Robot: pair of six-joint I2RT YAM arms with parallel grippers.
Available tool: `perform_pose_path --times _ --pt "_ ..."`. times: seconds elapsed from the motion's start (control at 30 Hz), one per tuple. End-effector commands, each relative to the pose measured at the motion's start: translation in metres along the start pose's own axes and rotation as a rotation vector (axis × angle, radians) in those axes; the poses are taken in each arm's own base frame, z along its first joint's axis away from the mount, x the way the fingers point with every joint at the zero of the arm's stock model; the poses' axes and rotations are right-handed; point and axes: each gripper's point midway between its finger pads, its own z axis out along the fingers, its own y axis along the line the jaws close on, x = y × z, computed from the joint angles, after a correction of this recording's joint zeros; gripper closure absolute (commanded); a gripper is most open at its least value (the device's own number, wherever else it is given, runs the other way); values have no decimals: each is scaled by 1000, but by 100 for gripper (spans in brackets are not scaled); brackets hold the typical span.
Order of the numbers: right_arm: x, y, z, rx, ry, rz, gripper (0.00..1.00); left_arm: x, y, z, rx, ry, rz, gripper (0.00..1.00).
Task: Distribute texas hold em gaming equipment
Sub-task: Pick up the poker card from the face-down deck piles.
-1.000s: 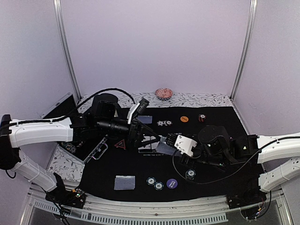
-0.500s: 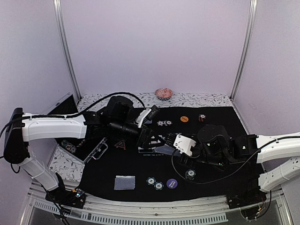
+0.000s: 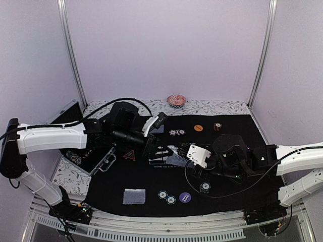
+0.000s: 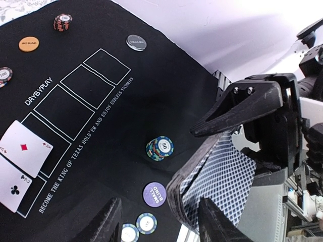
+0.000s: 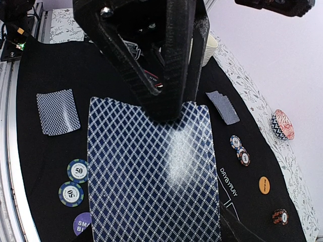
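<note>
Partly done, I judge: 2 cards (image 4: 25,146) lie face up on the black mat (image 4: 151,101), 3 outlined boxes (image 4: 61,110) unfilled. Right jaws clamp the deck (image 5: 151,171) above the mat; left jaws gape around its top edge.

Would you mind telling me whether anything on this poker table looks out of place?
Nothing is spilled or damaged. Only the pink ruffled dish on the floral cloth beyond the black mat and the cream ribbed cup at the mat's far edge are not poker gear.

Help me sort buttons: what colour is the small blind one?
The small blind button is purple, clearest in the left wrist view.
</note>
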Motion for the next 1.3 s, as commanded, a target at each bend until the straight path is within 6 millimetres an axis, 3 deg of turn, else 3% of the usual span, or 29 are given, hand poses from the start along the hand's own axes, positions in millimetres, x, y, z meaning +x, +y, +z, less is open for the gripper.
perform_pose_path --times 0.0,0.13,0.23,0.33,0.4,0.53,0.67,0.9,1.07,1.27 --pt "-18 -10 -5 27 -57 21 44 0 1 -8 1 -3 12 47" --pt "-17 -9 -4 25 -53 18 44 -11 -3 -12 23 -44 1 33" --pt "-18 -8 -2 21 -51 17 44 -15 -10 -3 77 -39 -12 17" --pt "-19 -7 -1 16 -54 17 44 -15 -11 9 90 -18 -12 11" --pt "-19 -7 -1 17 -53 19 44 -12 -12 16 96 -3 -11 12" --pt "-18 -8 -3 19 -55 22 44 -5 -5 23 63 29 -18 25" --pt "-17 -8 -3 22 -53 22 44 -1 -2 19 38 40 -12 35" --pt "-17 -9 -3 26 -51 20 44 3 3 8 11 36 -10 42" --pt "-17 -10 -4 28 -53 20 44 4 1 5 22 38 -14 42" --pt "-16 -10 -5 30 -51 24 44 -10 -9 -10 54 -10 15 32"
